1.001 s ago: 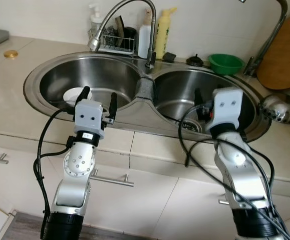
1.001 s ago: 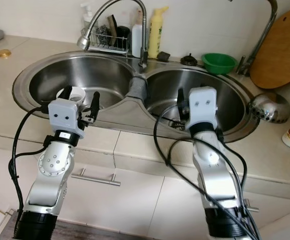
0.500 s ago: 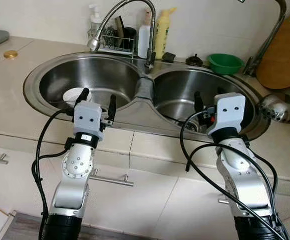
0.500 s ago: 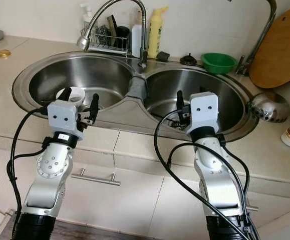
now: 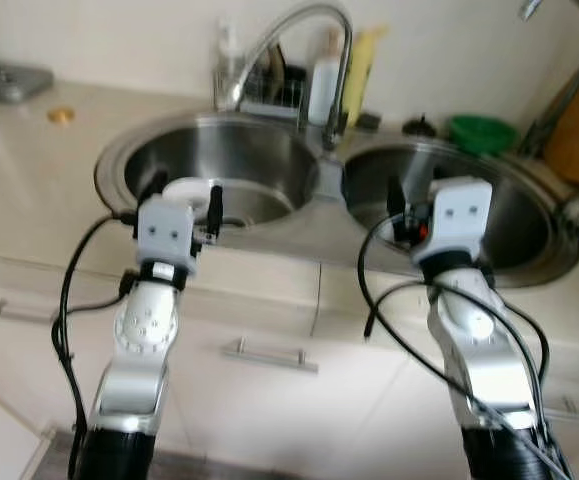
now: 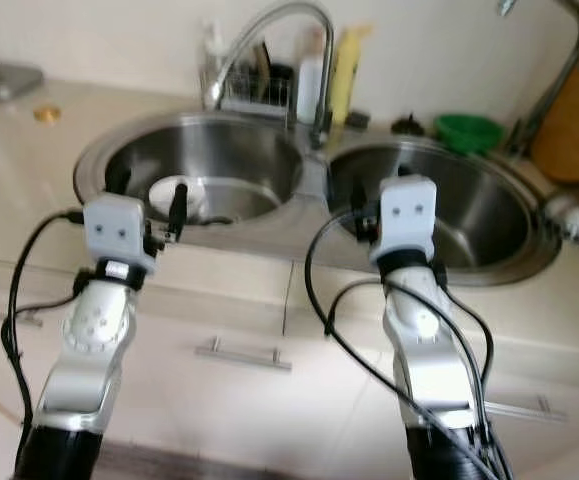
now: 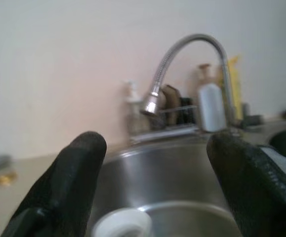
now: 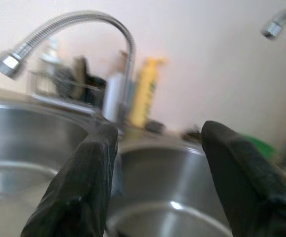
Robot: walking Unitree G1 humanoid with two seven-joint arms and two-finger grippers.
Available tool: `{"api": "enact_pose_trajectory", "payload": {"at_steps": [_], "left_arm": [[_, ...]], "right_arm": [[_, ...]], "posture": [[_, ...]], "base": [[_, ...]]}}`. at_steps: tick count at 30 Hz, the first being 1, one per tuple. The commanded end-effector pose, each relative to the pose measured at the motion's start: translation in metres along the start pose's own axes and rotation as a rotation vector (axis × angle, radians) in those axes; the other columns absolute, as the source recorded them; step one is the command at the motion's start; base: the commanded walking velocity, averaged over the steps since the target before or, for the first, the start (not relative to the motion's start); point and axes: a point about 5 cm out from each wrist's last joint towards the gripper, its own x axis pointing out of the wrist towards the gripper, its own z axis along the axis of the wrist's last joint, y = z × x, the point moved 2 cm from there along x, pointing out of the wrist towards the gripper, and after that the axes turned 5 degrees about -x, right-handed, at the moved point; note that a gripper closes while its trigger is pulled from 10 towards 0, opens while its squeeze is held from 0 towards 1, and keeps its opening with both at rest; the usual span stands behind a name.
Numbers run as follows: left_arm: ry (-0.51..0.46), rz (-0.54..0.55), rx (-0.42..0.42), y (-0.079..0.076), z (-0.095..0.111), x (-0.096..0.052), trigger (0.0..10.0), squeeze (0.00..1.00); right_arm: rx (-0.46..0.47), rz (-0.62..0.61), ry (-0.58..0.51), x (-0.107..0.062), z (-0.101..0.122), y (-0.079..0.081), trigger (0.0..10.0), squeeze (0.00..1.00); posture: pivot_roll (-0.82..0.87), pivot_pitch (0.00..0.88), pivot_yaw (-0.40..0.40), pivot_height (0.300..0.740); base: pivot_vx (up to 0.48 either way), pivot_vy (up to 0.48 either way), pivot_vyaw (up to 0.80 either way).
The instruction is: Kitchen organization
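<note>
Approaching the sink [image 5: 119, 165], both jaws wide open, empty.
Best to steady, then lower left gripper [image 5: 182, 195] squarely over white bowl [image 6: 176, 192].

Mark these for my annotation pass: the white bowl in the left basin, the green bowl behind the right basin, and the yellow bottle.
white bowl [image 6: 176, 193], right eye view, on its rim.
green bowl [image 5: 481, 131], left eye view, on its front wall.
yellow bottle [image 8: 144, 93], right wrist view, mid-body.

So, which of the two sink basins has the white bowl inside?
The left basin, under the left gripper, holds the white bowl; the right basin does not.
</note>
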Motion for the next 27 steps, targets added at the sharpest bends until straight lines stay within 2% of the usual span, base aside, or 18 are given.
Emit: {"api": "enact_pose_trajectory", "payload": {"at_steps": [1, 4, 10, 22, 27], "left_arm": [[-0.019, -0.015, 0.011, -0.001, 0.005, 0.001, 10.0, 0.00], [-0.018, -0.017, 0.012, -0.002, 0.005, 0.001, 10.0, 0.00], [-0.019, -0.022, 0.010, -0.003, 0.004, 0.001, 10.0, 0.00], [-0.019, -0.030, 0.025, -0.004, 0.002, -0.001, 10.0, 0.00], [-0.040, -0.034, 0.045, -0.006, 0.006, 0.001, 10.0, 0.00]], "right_arm": [[0.016, -0.016, -0.004, 0.001, 0.001, -0.003, 10.0, 0.00], [0.014, -0.014, -0.002, 0.000, 0.000, -0.004, 10.0, 0.00], [0.002, 0.007, 0.022, -0.009, -0.006, -0.003, 10.0, 0.00], [-0.068, -0.040, 0.034, -0.029, -0.009, -0.016, 10.0, 0.00], [-0.061, -0.060, 0.009, -0.029, -0.005, -0.018, 10.0, 0.00]], "posture": [[0.08, 0.000, -0.087, 0.740], [0.07, 0.000, -0.087, 0.740], [0.07, 0.000, -0.084, 0.740], [0.05, 0.000, -0.081, 0.740], [0.05, 0.000, -0.081, 0.740]], "base": [[0.000, 0.480, 0.00], [0.000, 0.480, -0.17], [0.000, 0.454, -0.80], [0.000, 0.000, -0.80], [0.000, 0.000, -0.80]]}}
